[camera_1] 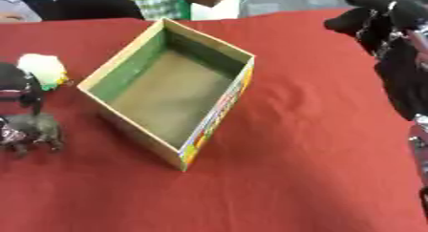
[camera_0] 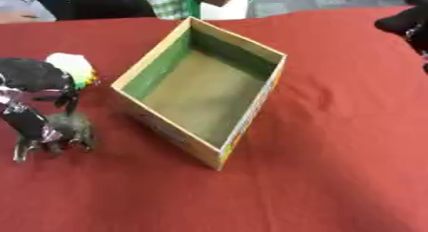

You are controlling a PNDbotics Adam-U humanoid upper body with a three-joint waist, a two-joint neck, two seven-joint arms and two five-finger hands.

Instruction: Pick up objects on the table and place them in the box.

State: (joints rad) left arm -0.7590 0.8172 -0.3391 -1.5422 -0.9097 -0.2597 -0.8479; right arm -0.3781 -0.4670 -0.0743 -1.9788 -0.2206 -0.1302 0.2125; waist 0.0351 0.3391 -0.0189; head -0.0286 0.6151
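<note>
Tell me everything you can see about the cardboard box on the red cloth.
The box is an open rectangular tray, apparently cardboard, with no lid. Its inner walls look green below a pale tan rim and its floor is dull brown; nothing lies inside. The outer right wall carries colourful print, too blurred to read. It stands upright on the red cloth, turned diagonally, one corner toward the camera. Nothing visibly touches it; a white object and the left hand lie to its left.

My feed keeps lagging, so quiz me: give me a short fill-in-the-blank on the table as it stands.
1. The box holds ____.
2. The cloth on the table is ____.
3. The left hand reaches down onto a small ____ toy animal.
4. The white and green object lies to the box's ____.

Missing: nothing; red; grey; left
</note>
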